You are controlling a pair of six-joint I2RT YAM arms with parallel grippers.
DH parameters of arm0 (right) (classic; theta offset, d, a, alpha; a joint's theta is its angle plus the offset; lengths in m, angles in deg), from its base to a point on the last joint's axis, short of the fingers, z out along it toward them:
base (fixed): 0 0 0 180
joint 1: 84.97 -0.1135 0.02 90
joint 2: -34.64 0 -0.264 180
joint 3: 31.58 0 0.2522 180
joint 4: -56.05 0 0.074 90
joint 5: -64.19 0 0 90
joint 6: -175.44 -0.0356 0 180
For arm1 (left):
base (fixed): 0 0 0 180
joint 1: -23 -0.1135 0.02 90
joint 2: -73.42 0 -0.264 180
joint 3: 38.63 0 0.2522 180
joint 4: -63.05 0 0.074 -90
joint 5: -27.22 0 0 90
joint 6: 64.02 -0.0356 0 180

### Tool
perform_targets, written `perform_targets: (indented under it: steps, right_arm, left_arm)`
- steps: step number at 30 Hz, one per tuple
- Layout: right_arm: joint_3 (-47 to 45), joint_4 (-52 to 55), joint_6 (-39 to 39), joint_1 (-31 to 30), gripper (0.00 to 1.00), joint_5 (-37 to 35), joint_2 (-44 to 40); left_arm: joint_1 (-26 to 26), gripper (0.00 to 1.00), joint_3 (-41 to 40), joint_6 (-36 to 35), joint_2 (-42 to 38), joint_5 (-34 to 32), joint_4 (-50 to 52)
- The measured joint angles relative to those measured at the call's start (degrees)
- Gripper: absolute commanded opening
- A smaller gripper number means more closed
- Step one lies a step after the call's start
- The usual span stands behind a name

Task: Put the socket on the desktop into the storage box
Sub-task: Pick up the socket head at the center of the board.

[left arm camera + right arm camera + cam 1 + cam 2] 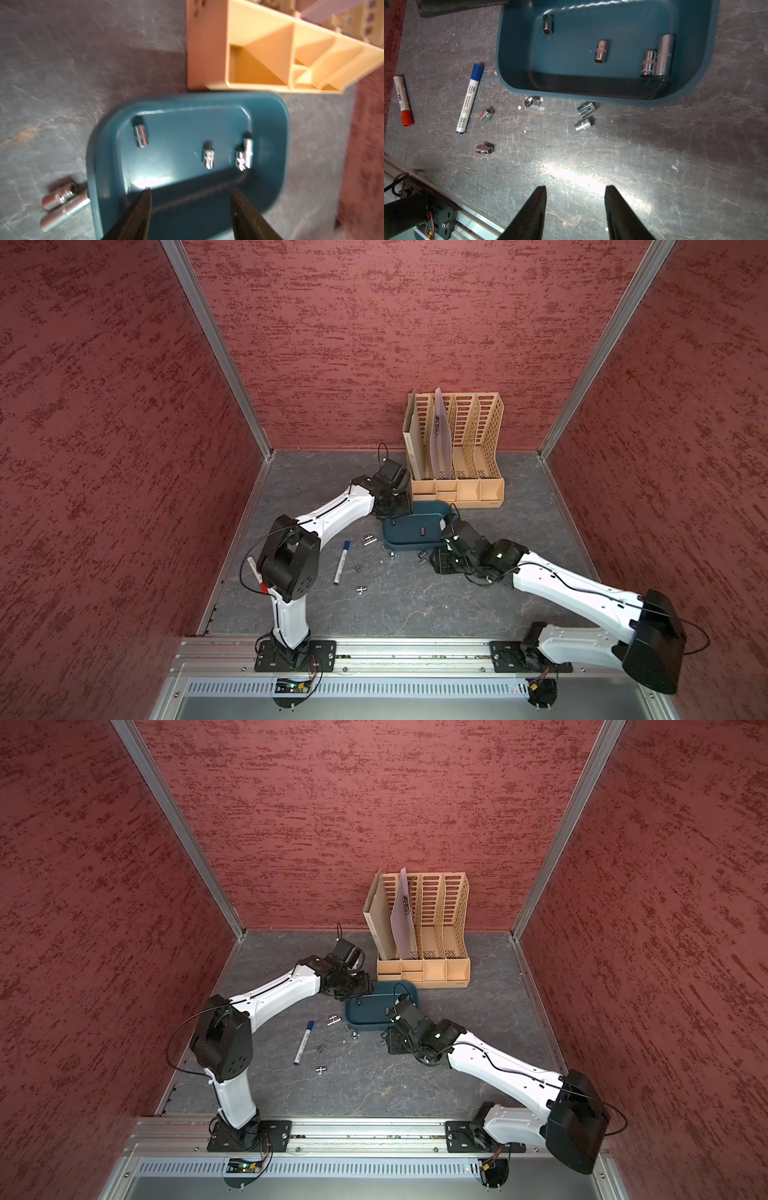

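- In both top views: storage box (405, 531) on the table (415, 605), just in front of the tan file rack (465, 489). Left arm (332, 512) reaching in to the box's left end, right arm (561, 580) low at its near right corner.
- Same views: loose sockets (360, 568) scattered over the table left of and near the box. Blue marker (340, 563) and red marker (253, 566) further left, no part of the job.
- Left wrist view, somewhat blurred: left fingers (143, 207) apart with nothing between them, held above the box's interior. Four stowed sockets (139, 134) lying on the box floor beyond the tips, none touching them. A few more loose ones on the table against the box's left outer wall.
- Right wrist view: right fingers (533, 207) apart and empty, above bare table on the near side of the box. Two loose sockets between the tips and the box's near wall, close to that wall and well clear of the tips. Three others further left, toward the blue marker.
- Judged from all this: task partly done, probably under half, with four sockets in and at least seven waiting on the table. Likeliest next pick for the right fingers: the two sockets by the near wall.
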Motion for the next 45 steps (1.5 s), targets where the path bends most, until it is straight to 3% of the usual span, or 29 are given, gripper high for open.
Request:
perform_targets:
  steps: [10,18,30,45]
  right_arm:
    - [-0.6,-1.8,1.0,0.0,0.51,-0.8,1.6]
    - [-1.2,-4.9,1.4,-0.1,0.51,-0.9,5.6]
    - [-1.9,-10.2,3.0,-0.9,0.51,-1.1,12.7]
    - [-1.6,-13.6,6.3,-1.0,0.52,-2.5,21.9]
  left_arm:
    - [-0.4,0.66,-22.2,-1.9,-16.2,11.5,-8.0]
    - [-0.7,0.67,-34.7,-1.3,-26.9,14.7,-12.2]
    - [-0.7,0.67,-45.0,1.6,-35.4,16.0,-15.7]
    - [-0.7,0.68,-50.6,4.2,-39.9,15.8,-16.0]
